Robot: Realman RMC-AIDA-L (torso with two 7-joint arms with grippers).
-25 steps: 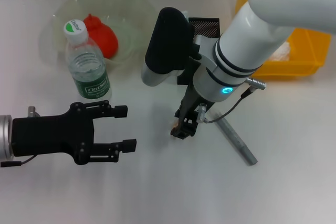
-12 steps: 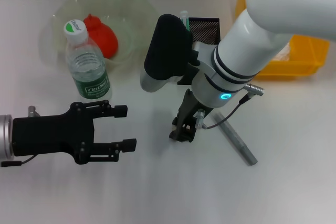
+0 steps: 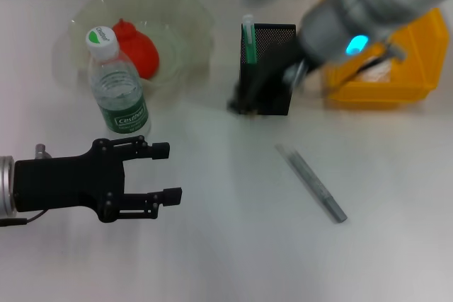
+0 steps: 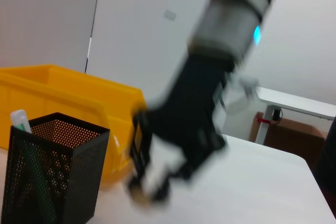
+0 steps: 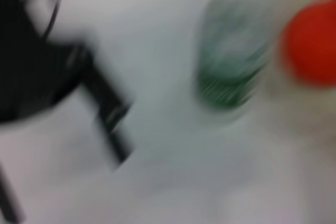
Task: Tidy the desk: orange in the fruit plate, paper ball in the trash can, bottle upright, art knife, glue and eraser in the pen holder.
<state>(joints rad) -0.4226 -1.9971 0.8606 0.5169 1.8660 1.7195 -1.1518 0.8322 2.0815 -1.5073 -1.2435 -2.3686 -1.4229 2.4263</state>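
Observation:
My right gripper (image 3: 245,102) is blurred, raised in front of the black mesh pen holder (image 3: 277,42), and no eraser lies on the desk. In the left wrist view the right gripper (image 4: 153,183) hangs beside the pen holder (image 4: 52,174) with a small pale block, the eraser (image 4: 152,176), between its fingers. A green-capped glue stick (image 3: 248,33) stands in the holder. The grey art knife (image 3: 311,184) lies on the desk. The orange (image 3: 139,51) sits in the fruit plate (image 3: 185,13). The bottle (image 3: 119,90) stands upright. My left gripper (image 3: 167,172) rests open, low at the left.
The yellow trash can (image 3: 403,86) stands at the back right with something white, the paper ball (image 3: 377,68), inside it. The right wrist view shows only blurred shapes of the bottle (image 5: 231,72), the orange (image 5: 310,48) and the left gripper (image 5: 58,82).
My right arm has swung up and back from the middle of the desk to the pen holder's front. The eraser left the desk with it. The left arm has not moved.

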